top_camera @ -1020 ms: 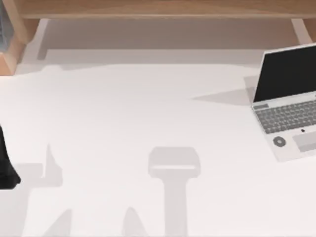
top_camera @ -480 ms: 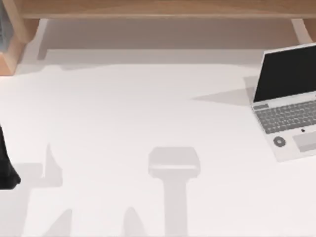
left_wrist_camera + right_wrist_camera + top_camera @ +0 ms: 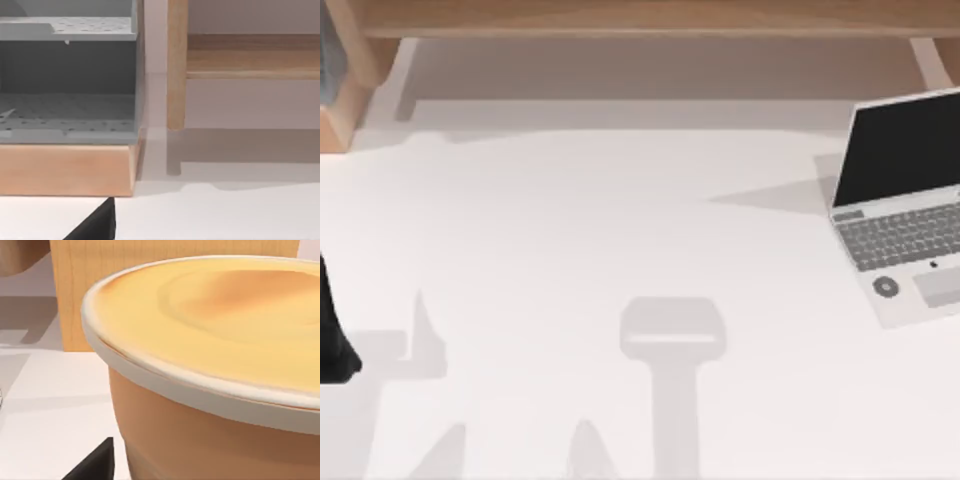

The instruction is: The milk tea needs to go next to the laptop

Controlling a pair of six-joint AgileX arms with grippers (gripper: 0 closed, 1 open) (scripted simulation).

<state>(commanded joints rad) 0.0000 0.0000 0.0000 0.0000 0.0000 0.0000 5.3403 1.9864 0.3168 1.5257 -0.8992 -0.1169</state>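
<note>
One laptop (image 3: 900,205) cut off at table's (image 3: 620,250) right edge, milk tea (image 3: 215,365) cropped close

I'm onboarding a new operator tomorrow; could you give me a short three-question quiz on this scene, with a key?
1. True or false: the silver-white laptop with a black screen stands open at the top view's right edge of the white table.
2. Multiple choice: in the right wrist view, what sits close in front of the camera? A) a blue glass bottle B) a tan milk tea cup with a cream rim and yellow-orange lid C) a red apple
3. Fill in: in the left wrist view, the grey perforated shelf unit rests on a light ____ base.

Key: 1 true; 2 B; 3 wooden.
</note>
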